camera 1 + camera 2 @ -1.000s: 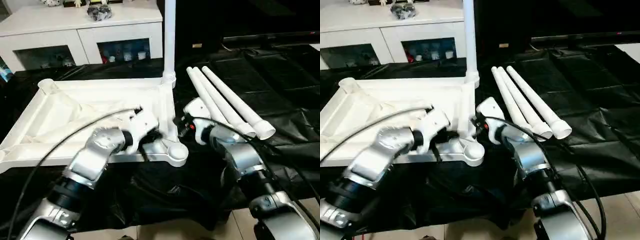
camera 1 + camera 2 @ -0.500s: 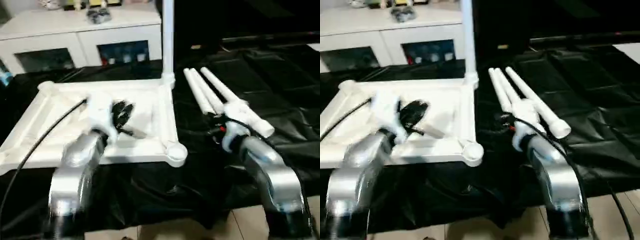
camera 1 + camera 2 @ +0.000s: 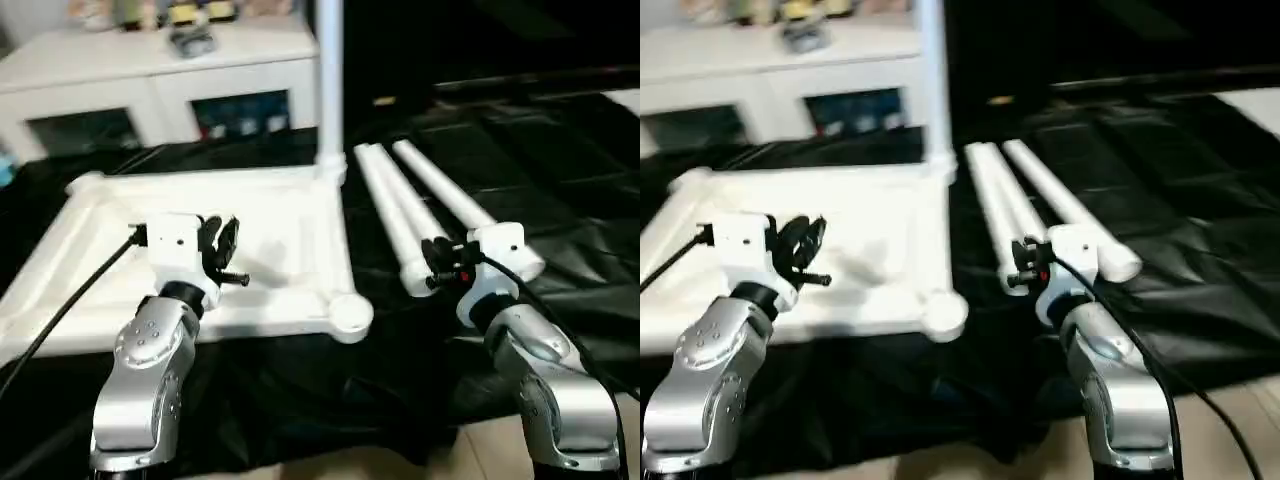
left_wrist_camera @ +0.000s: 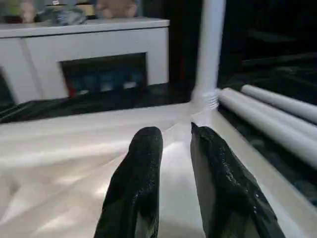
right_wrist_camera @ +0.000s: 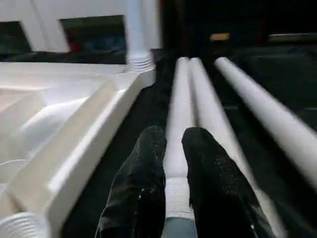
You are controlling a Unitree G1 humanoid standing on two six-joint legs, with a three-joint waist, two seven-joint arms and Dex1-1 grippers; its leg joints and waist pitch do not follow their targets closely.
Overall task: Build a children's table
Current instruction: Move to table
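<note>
White tabletop (image 3: 290, 200) lies ribs-up for leg-fitting, one leg (image 3: 329, 90) upright at twelve o'clock; left gripper (image 4: 173, 163) and right gripper (image 5: 174, 148) hover slightly parted, empty.

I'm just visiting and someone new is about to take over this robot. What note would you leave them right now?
Left gripper: slightly open, empty, above the upturned tabletop.
Right gripper: slightly open, empty, over the near ends of the three loose legs lying on the black cloth.
Done: one leg stands upright in the far right corner socket.
Left: three legs to fit; the near right socket is empty.
</note>
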